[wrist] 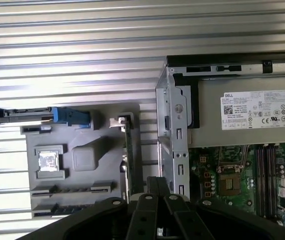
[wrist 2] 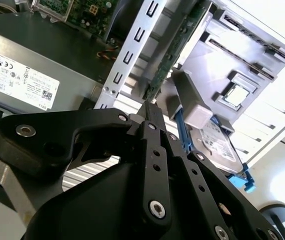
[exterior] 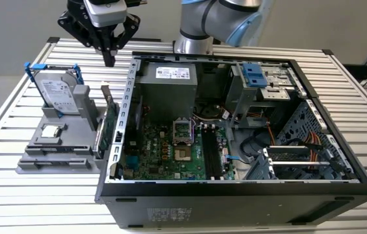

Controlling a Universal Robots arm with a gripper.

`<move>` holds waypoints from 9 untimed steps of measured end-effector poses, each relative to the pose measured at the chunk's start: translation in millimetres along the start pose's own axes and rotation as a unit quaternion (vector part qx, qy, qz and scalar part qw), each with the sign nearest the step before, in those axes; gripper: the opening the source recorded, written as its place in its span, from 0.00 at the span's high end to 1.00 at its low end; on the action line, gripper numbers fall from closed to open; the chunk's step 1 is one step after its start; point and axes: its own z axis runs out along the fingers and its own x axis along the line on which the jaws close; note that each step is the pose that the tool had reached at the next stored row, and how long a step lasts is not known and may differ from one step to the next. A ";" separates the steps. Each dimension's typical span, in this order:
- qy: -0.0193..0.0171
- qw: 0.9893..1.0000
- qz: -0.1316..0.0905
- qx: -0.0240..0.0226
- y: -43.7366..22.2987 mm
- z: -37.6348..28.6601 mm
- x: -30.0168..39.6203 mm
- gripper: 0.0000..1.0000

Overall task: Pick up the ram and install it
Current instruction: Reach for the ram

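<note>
Overhead, the gripper [exterior: 110,59] points down — fingers together — clear of the ram [exterior: 109,127].

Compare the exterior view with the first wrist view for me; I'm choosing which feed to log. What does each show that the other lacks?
Exterior view's extras: the robot arm, the blue-latched drive cage and the case's dark outer wall. First wrist view's extra: a straight-down look at the ram, edge-on as a thin green strip in its gray holder. Shared: the shut gripper, ram, hard drive, silver chip, power supply and motherboard.
</note>
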 end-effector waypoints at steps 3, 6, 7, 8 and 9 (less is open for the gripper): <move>0.000 1.000 0.000 0.000 -0.2 -0.1 2.5 1.00; 0.000 1.000 0.000 0.000 -0.3 -0.1 4.8 1.00; 0.000 1.000 0.000 0.000 -0.4 -0.2 5.6 1.00; 0.000 1.000 0.000 0.000 -0.5 -0.2 6.4 1.00; 0.000 1.000 0.000 0.000 -0.5 -0.2 7.2 1.00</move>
